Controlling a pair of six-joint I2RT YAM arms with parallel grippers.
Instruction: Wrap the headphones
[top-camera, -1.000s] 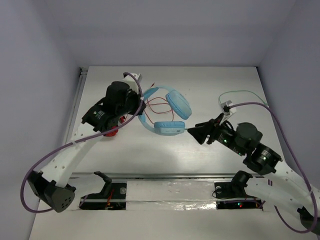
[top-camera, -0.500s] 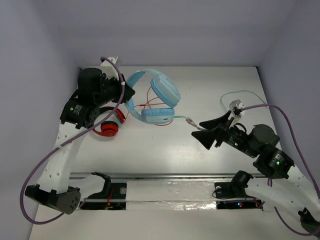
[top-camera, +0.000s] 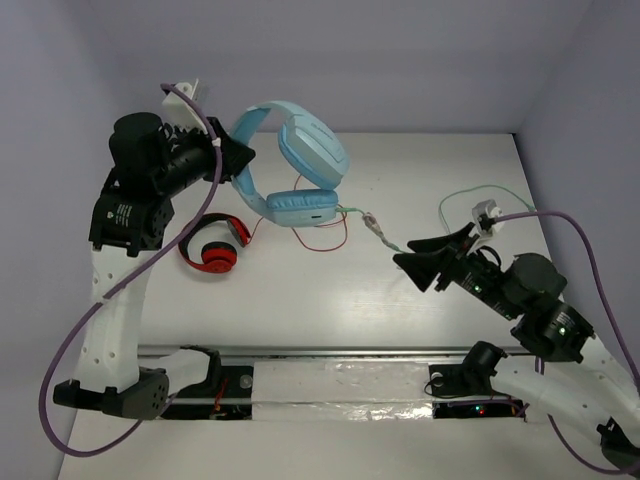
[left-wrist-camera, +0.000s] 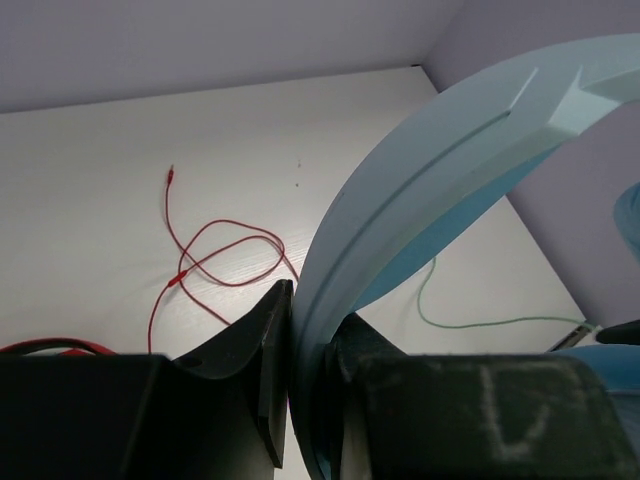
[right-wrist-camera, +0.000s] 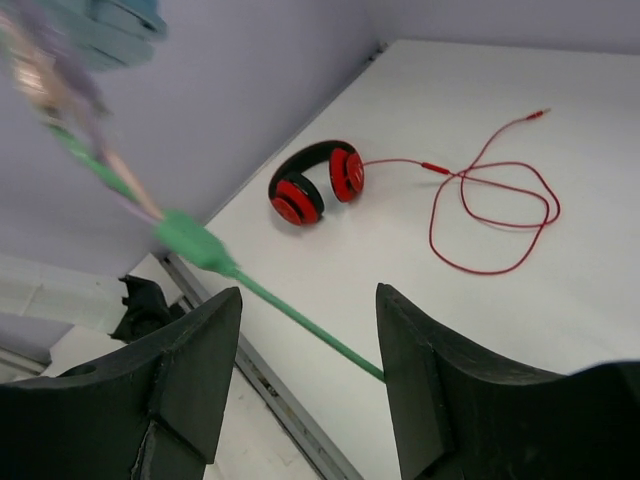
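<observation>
Top external view: the white surface (top-camera: 450, 170) spreads wide. The light blue headphones (top-camera: 315, 150) hang above it at eleven o'clock, headband clenched in the left end effector (top-camera: 238, 160). At four o'clock the right end effector (top-camera: 418, 258) stands released, the pale green cable (top-camera: 370, 222) running between its spread fingers. Small red-and-black headphones (top-camera: 212, 250) lie at nine o'clock.

From here the headphones (left-wrist-camera: 430, 190) show a smooth, matt light-blue plastic headband. The bench (left-wrist-camera: 90, 170) looks white, matt, faintly wood-grained. The smaller red headphones (right-wrist-camera: 318, 183) have glossy cups. The green cable (right-wrist-camera: 300, 315) looks smooth and rubbery. The jaws are matt black plastic.
</observation>
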